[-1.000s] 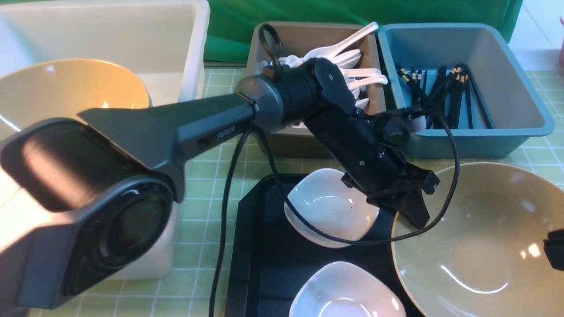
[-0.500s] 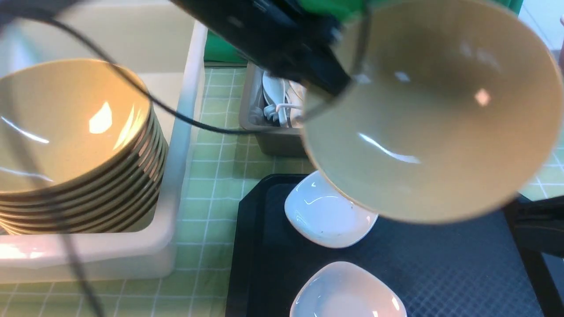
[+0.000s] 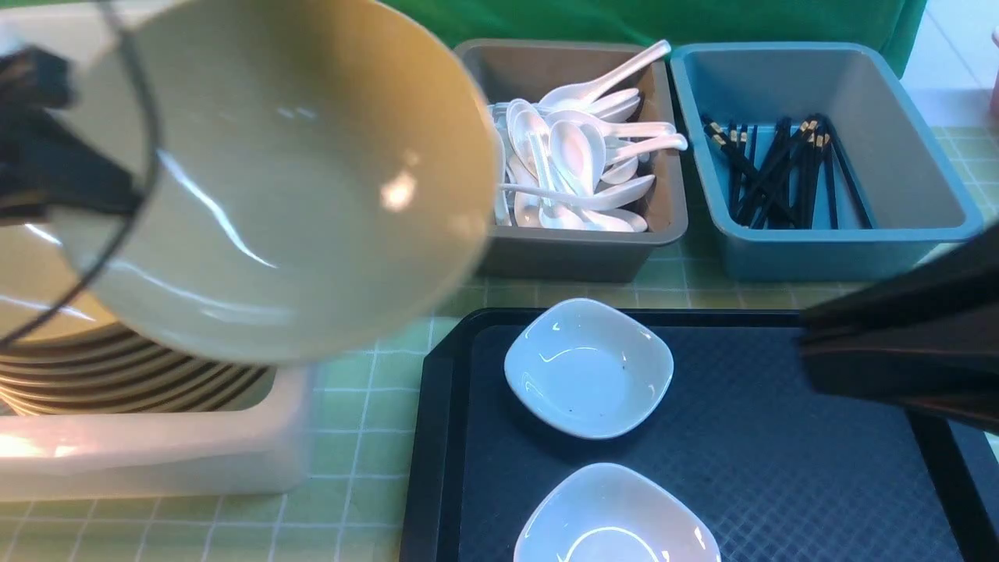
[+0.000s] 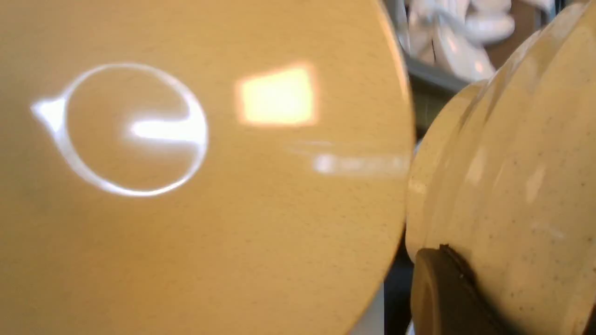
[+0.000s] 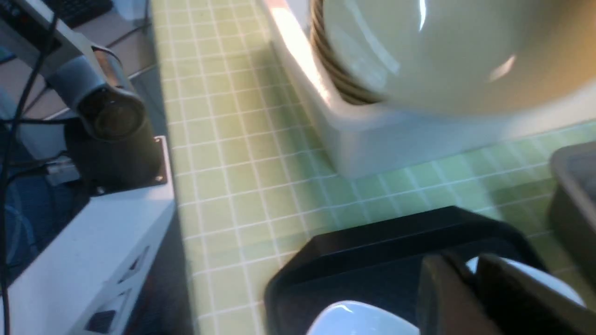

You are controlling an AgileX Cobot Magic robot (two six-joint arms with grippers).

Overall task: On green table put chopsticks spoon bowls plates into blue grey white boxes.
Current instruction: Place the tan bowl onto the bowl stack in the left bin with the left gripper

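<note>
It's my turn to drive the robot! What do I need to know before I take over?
Left end effector: shut on the big bowl, held tilted above the stack of bowls in the white box.
Right end effector: shut, empty, over the black tray.
Done: spoons are in the grey box, and chopsticks are in the blue box.
Left: lower the big bowl onto the stack, then box the two small dishes on the tray.

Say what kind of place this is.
Probably a lab tabletop staged for dish sorting: green grid tablecloth, grey box of white spoons, blue box of black chopsticks, robot arm base mounted beside it.
</note>
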